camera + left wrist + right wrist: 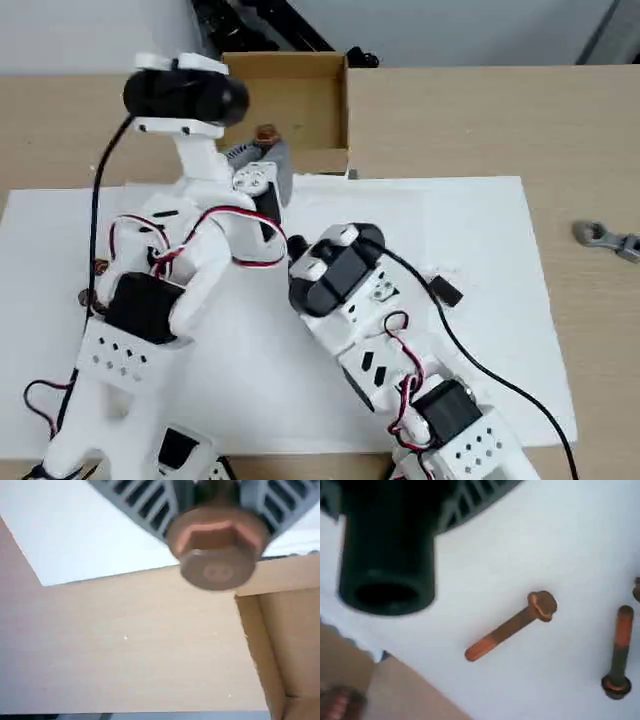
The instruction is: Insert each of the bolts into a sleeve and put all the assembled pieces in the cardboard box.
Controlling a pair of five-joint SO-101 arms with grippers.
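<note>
High view: our left claw (264, 142) sits at six o'clock of the brown cardboard box (300, 100). Left wrist: it clamps a copper hex-head bolt (216, 550). Right wrist: our right claw (405, 505) grips a black tubular sleeve (387, 555) near loose copper bolts (512, 626).

A robotics lab bench is suggested. Exposed wiring is seen on the left arm (205, 265) and right arm (375, 335), and a metal wrench (603, 237) is seen on the wooden table (450, 120).

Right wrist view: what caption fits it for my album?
The claw holds a black sleeve; copper bolts lie on the white sheet.
</note>
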